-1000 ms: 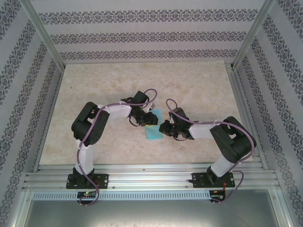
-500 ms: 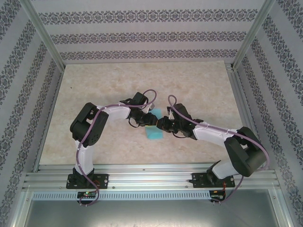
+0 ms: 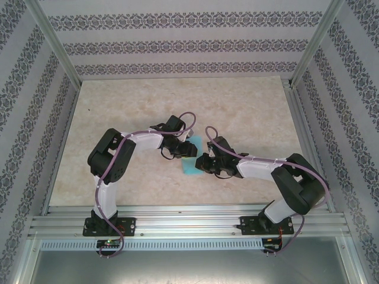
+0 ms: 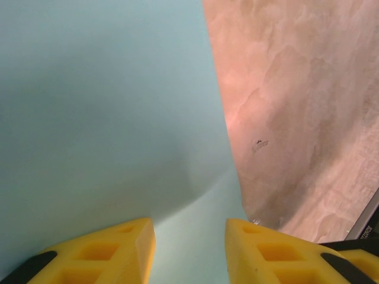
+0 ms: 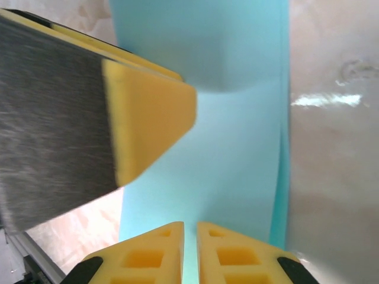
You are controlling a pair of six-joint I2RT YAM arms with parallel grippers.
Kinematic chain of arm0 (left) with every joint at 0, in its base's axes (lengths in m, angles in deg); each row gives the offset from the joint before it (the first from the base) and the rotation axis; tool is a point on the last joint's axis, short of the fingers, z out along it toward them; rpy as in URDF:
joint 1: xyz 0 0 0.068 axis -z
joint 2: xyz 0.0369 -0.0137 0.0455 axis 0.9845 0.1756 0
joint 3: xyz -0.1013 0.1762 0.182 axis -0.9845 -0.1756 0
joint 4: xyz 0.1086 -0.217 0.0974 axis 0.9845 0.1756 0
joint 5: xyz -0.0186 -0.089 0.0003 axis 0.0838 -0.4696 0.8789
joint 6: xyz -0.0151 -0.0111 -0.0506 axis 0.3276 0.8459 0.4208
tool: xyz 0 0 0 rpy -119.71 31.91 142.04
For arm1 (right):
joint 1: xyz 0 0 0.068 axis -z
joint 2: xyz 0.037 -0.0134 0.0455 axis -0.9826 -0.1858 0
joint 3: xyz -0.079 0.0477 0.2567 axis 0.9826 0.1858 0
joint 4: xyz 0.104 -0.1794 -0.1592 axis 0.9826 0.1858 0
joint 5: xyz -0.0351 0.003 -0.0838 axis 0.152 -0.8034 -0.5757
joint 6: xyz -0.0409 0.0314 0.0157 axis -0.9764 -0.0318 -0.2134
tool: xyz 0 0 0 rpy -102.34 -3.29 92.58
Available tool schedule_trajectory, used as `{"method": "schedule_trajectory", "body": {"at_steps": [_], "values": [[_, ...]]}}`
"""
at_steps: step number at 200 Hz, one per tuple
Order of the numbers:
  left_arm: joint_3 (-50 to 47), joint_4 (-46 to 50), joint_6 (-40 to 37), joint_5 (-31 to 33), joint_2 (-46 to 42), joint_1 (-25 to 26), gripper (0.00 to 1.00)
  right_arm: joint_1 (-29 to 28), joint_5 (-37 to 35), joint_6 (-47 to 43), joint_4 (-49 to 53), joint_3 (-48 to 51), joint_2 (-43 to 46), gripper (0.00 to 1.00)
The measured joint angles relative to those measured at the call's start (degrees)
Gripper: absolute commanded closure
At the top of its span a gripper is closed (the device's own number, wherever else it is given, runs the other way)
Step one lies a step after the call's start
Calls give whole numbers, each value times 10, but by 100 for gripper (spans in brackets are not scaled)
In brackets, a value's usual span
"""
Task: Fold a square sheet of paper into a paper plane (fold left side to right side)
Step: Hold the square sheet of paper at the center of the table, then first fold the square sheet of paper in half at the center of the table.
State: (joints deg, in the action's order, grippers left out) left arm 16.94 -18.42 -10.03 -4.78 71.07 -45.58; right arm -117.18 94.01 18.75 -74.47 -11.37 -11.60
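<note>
Nearest the bases, right gripper (image 5: 190, 228) is pinched almost closed, tips just above the blue paper (image 3: 190, 168) lying mid-way across the table (image 3: 249, 112). Just beyond, left gripper (image 4: 189, 231), fingers parted, straddles that paper.

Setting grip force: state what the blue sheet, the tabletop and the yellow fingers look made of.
Blue sheet: thin matte paper, bowing softly. Tabletop: mottled beige, stone-look, slightly glossy from glare; possibly laminate. Yellow fingers: moulded plastic, likely, with hollow cells.

Patterned wallpaper walls (image 3: 177, 44), beige marbled tabletop (image 3: 237, 106), aluminium frame rails (image 3: 189, 222)
</note>
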Motion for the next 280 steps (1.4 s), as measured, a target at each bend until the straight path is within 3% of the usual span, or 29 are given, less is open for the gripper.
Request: {"method": "schedule_trajectory", "body": {"at_steps": [169,280], "values": [[30,40,-15,8,5,1,54,0,-8,-17,15,5,-30,87],[100,85,-30,0,46,-43,51,-4,-13,-21,22,-3,-37,88]]}}
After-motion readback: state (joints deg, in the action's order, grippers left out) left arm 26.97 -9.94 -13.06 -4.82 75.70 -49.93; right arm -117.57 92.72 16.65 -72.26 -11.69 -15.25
